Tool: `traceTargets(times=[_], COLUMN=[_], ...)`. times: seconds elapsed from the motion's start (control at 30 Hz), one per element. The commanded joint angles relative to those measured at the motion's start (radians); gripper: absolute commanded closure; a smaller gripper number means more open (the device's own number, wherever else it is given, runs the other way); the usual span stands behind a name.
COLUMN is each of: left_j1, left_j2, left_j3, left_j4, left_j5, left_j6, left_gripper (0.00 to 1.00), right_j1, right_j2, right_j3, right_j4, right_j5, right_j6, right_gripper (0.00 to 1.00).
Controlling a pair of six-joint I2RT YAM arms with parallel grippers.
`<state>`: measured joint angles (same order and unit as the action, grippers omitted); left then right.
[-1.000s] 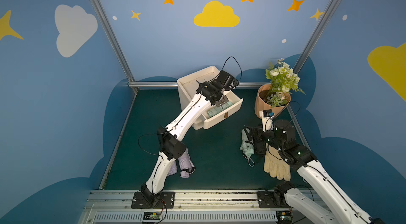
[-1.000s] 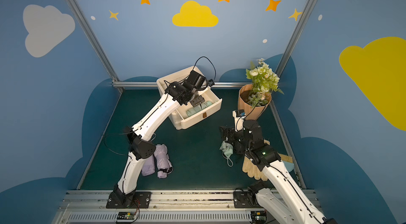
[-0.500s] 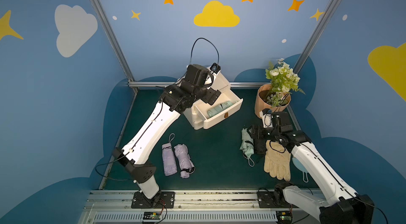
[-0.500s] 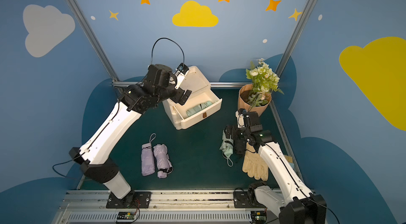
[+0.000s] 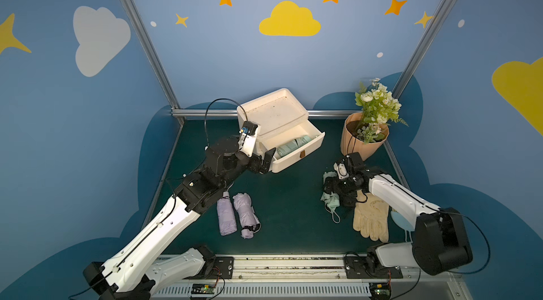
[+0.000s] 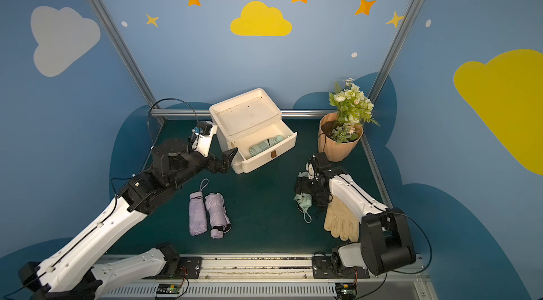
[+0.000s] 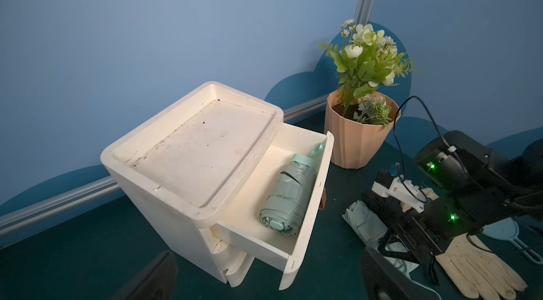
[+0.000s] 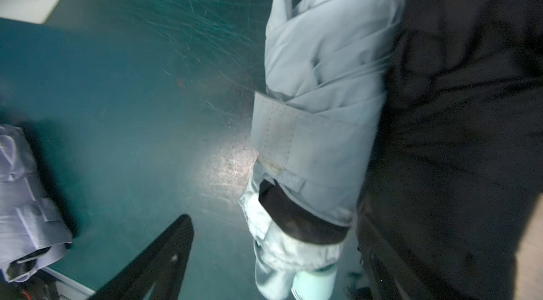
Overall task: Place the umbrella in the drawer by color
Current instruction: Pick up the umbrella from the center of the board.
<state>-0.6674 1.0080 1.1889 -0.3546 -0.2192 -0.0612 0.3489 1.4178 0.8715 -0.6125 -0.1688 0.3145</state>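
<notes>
The mint umbrella [image 7: 289, 195] lies in the open drawer [image 7: 314, 192] at twelve o'clock on the bench [image 5: 288, 210], along its front wall. A second ago the left fingers [image 6: 230, 155] were over that drawer. They have since swung back toward ten o'clock and now hang beside the cabinet [image 5: 273, 110], spread fully wide and empty, so we judge that delivery done. Meanwhile the right fingers [image 8: 158, 269] have come down over the second mint umbrella [image 8: 317, 125] at three o'clock, which rests on the bench. They stand open, the one we can see is clear of the fabric, and nothing is held yet. We take the next step to be closing on it and carrying it to the same drawer. The lilac umbrellas [image 5: 226, 217] lie at eight o'clock. The left wrist view gives what the top views cannot: the stowed umbrella's whole length, and a lower drawer [image 7: 232, 263] shut beneath. The right wrist view shows the gap between finger and umbrella, hidden from above, but its far side is a dark mass [image 8: 455, 136] we cannot identify. Only the top views show both lilac umbrellas together.
</notes>
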Motion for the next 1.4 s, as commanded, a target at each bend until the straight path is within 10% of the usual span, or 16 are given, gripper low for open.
traceTargets(times=[0.0,0.43,0.67,1.37], left_j1=[0.005,0.006,0.006,0.007], left_j2=[-0.041,-0.070,-0.062,-0.015], left_j3=[-0.044,-0.054,-0.056,-0.081], left_j4=[0.039,-0.006,-0.005,0.127], left_j5=[-0.046,-0.063,-0.067,0.136], left_j6=[-0.063,-0.075,-0.077,-0.204], left_gripper=[0.00,0.00,0.00,0.00], right_j1=[0.039,0.120,0.119,0.128], right_j2=[0.073,0.291,0.266,-0.449], right_j3=[0.058,0.153,0.138,-0.108], right_j4=[-0.061,-0.075,-0.068,0.243], right_j5=[0.094,0.229,0.240,-0.065], right_j6=[-0.008,0.017,0.013,-0.099], right_gripper=[0.09,0.18,0.41,0.52])
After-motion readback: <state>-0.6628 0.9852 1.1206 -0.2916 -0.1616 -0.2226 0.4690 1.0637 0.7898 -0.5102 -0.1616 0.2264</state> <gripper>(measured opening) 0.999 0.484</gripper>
